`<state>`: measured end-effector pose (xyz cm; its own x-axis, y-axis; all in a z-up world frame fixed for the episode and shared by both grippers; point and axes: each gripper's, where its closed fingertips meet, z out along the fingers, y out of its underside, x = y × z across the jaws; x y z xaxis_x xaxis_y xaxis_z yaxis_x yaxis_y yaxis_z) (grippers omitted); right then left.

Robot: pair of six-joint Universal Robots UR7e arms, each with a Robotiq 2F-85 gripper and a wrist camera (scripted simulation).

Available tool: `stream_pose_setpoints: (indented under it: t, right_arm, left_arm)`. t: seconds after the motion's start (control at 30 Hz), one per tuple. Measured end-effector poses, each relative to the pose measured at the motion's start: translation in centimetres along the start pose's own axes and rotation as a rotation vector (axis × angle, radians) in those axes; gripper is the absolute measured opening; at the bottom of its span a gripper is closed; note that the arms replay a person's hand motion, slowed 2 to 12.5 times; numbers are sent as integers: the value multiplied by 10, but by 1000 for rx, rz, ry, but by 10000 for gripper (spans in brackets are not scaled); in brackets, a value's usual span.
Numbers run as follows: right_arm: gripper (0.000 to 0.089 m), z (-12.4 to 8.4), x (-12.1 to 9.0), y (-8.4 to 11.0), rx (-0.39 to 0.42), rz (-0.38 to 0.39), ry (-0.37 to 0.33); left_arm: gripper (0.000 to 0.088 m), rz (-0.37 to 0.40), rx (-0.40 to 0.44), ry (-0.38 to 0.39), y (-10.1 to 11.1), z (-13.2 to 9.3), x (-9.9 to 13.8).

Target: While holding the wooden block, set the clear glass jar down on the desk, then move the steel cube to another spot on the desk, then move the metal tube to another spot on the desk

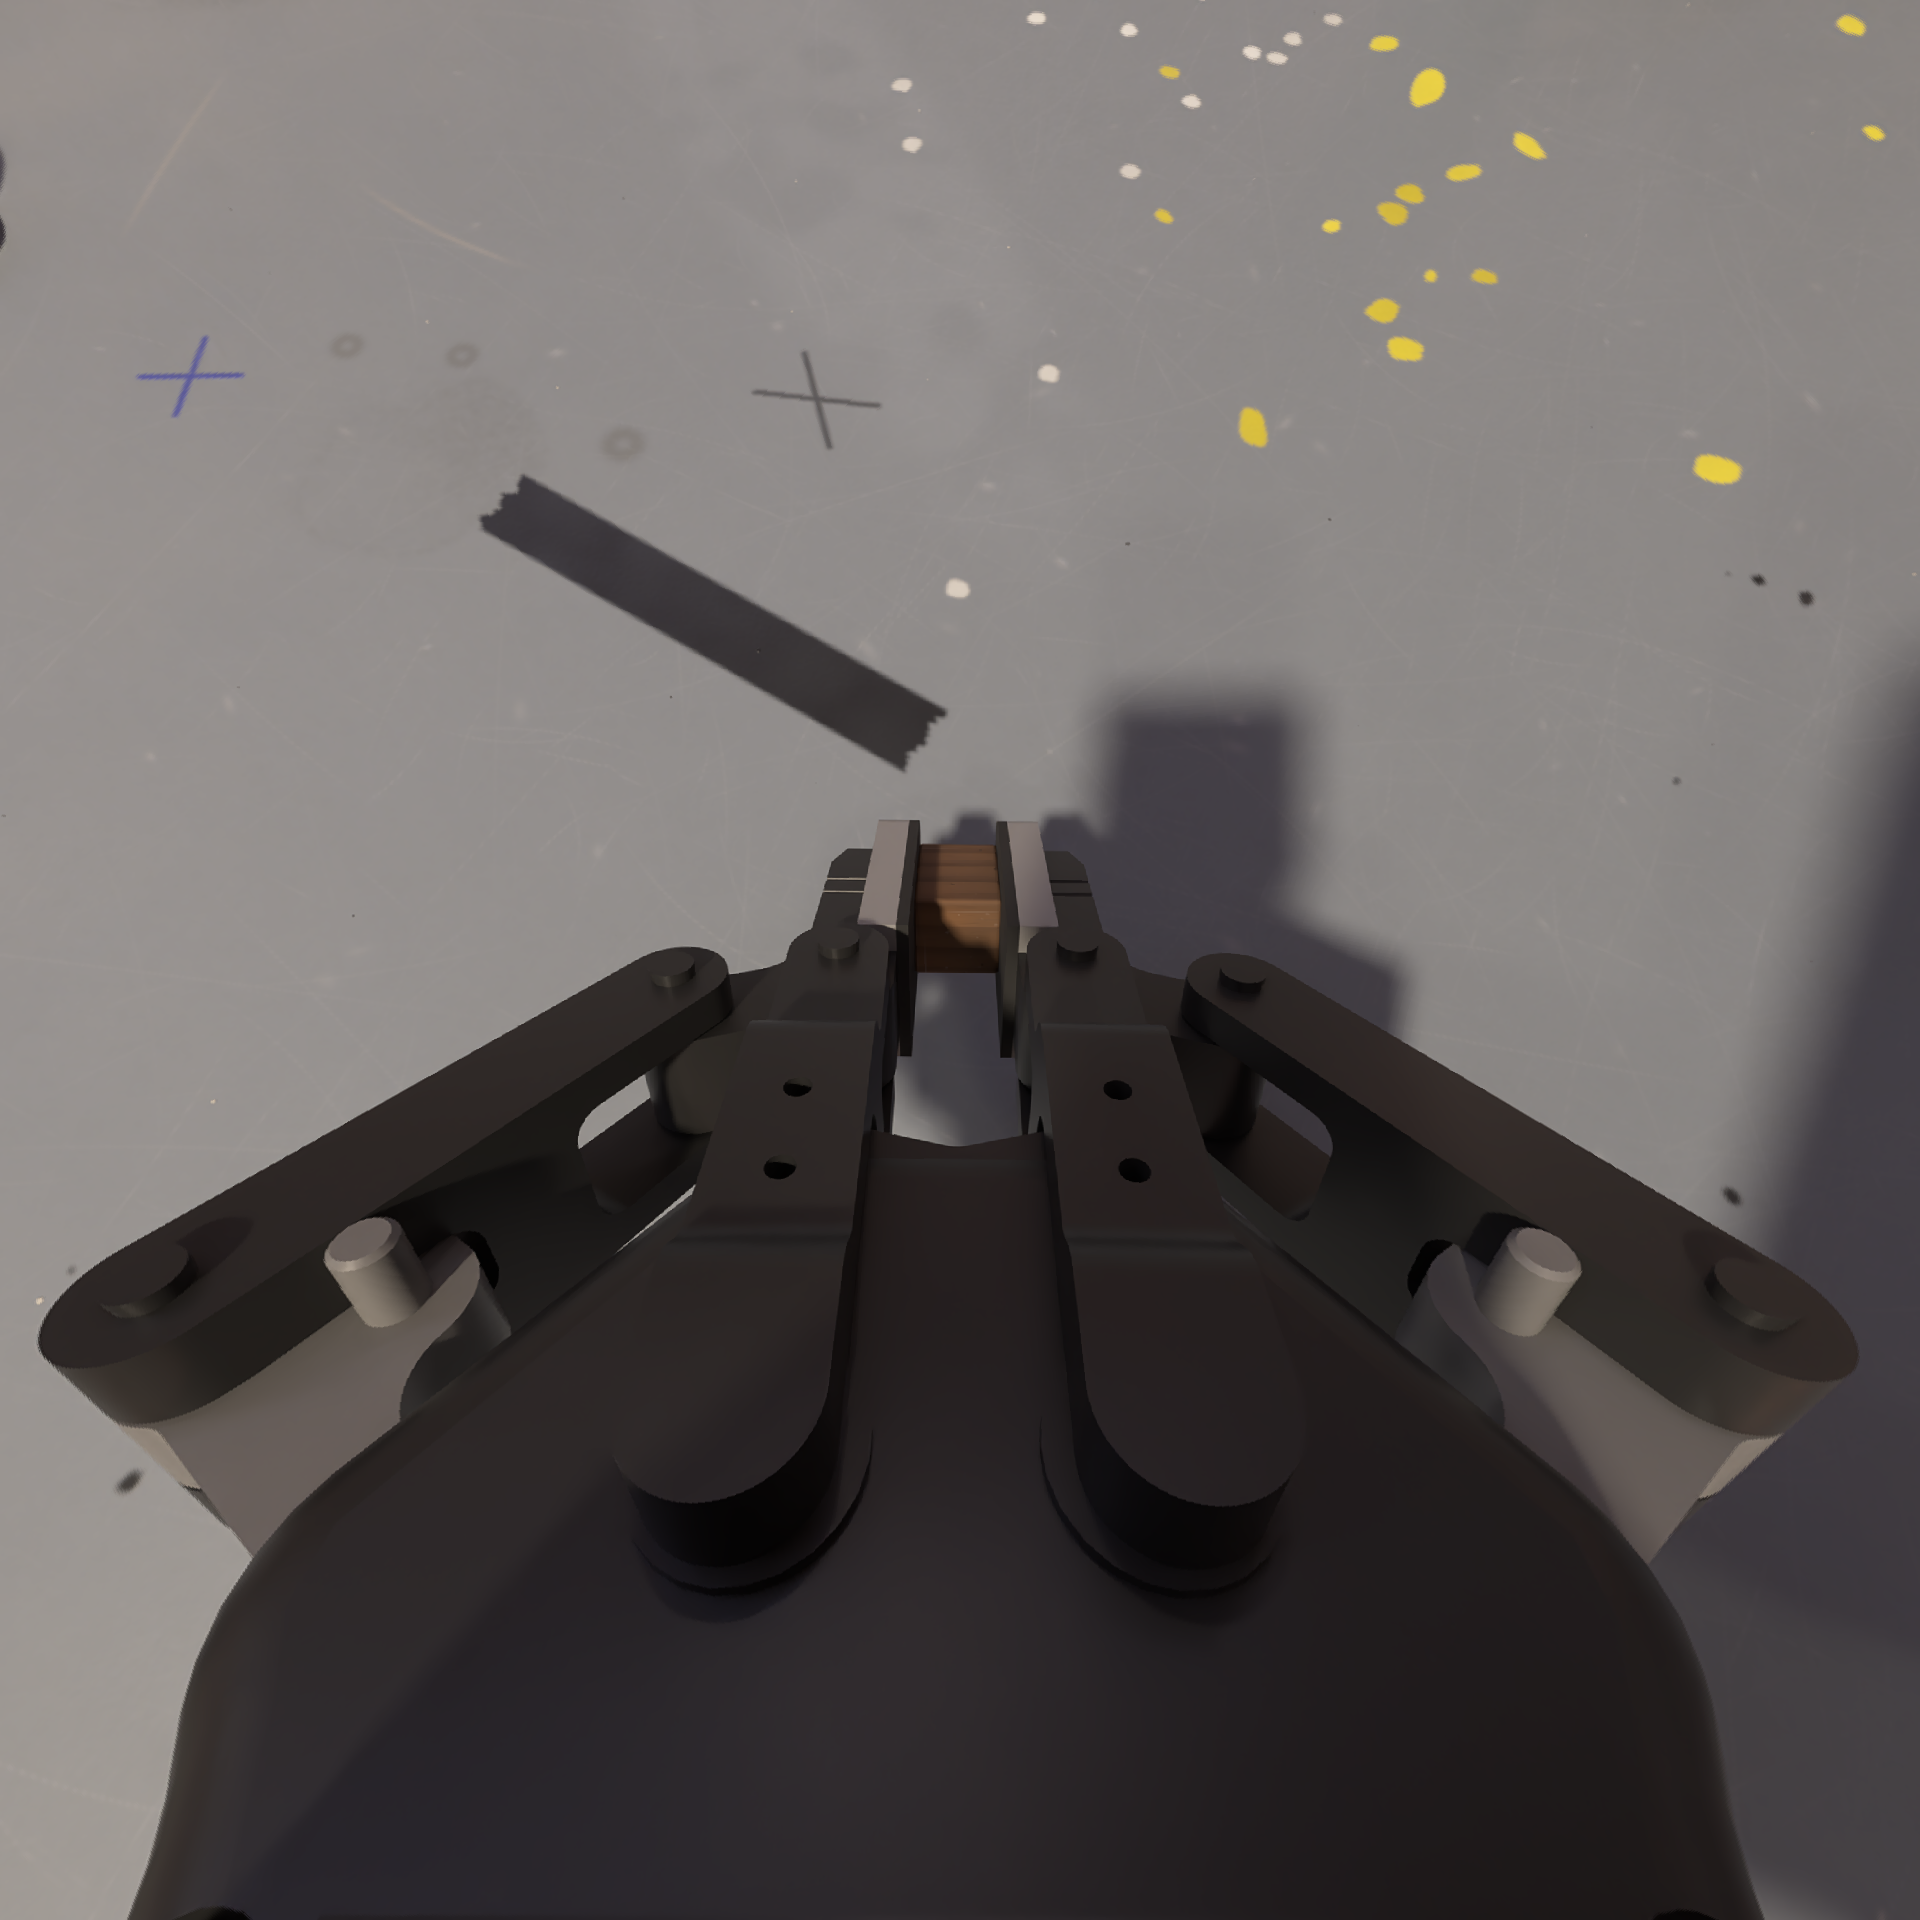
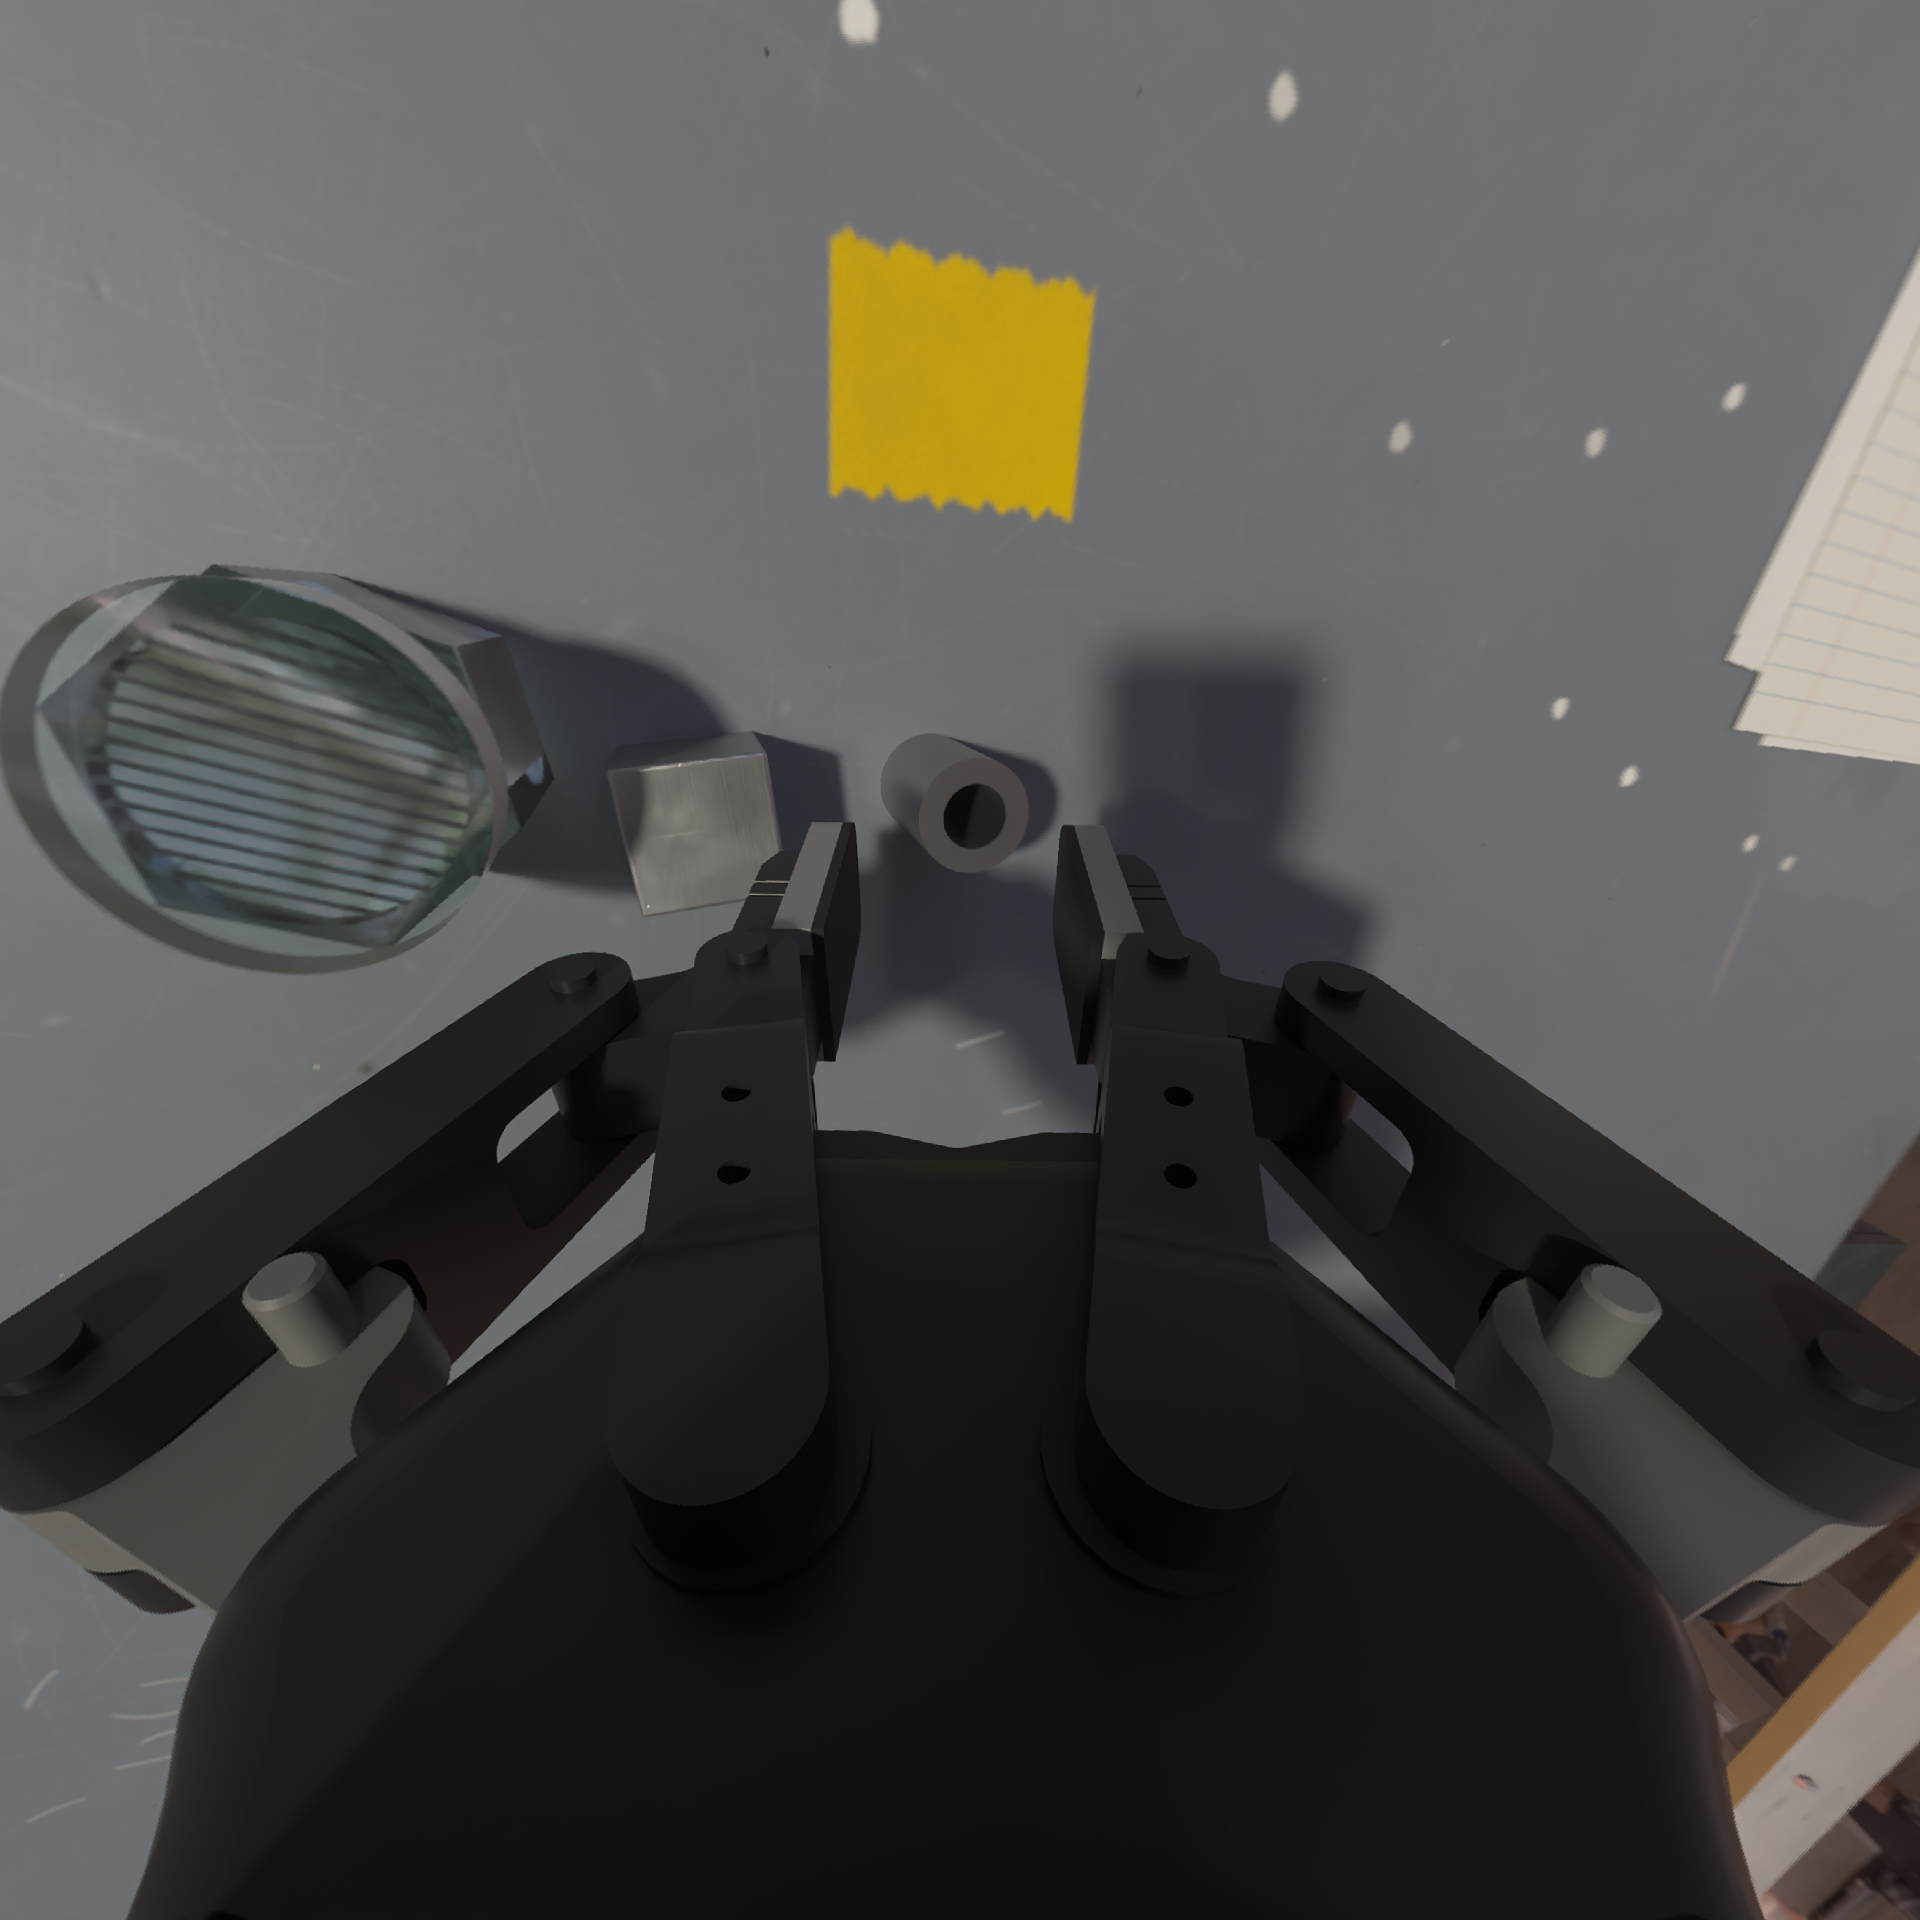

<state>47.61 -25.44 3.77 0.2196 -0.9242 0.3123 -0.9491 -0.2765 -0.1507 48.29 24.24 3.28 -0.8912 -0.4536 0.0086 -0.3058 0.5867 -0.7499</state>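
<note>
In the left wrist view my left gripper (image 1: 957, 871) is shut on the brown wooden block (image 1: 957, 906) and holds it above the grey desk (image 1: 416, 831). In the right wrist view my right gripper (image 2: 956, 878) is open and empty, above the desk (image 2: 520, 312). The short grey metal tube (image 2: 956, 812) stands upright on the desk just beyond the fingertips, between their lines. The steel cube (image 2: 694, 821) sits to its left, close to my left fingertip (image 2: 821, 873). The clear glass jar (image 2: 281, 769) stands upright on the desk farther left.
A yellow tape patch (image 2: 958, 379) lies beyond the tube. A stack of lined paper (image 2: 1849, 582) lies at the right, near the desk edge (image 2: 1860, 1278). In the left wrist view a dark tape strip (image 1: 712, 621), two pen crosses and yellow and white paint spots (image 1: 1403, 208) mark the desk.
</note>
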Motion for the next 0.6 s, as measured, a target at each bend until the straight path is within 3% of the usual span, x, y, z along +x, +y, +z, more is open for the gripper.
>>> stream_pose_setpoints:
  t: [0.13,0.27,0.4,0.6]
  right_arm:
    - [347,-21,4,-5,53,-20,51]
    - [342,-50,-7,-19,165,-44,56]
    - [330,-82,-34,-36,309,-85,7]
    - [329,-129,-95,-57,510,-175,-122]
  left_arm:
    - [128,2,0,-1,0,0,0]
    - [128,3,1,1,0,0,0]
    - [128,8,3,-1,-1,0,0]
    - [128,25,3,-6,-1,-1,0]
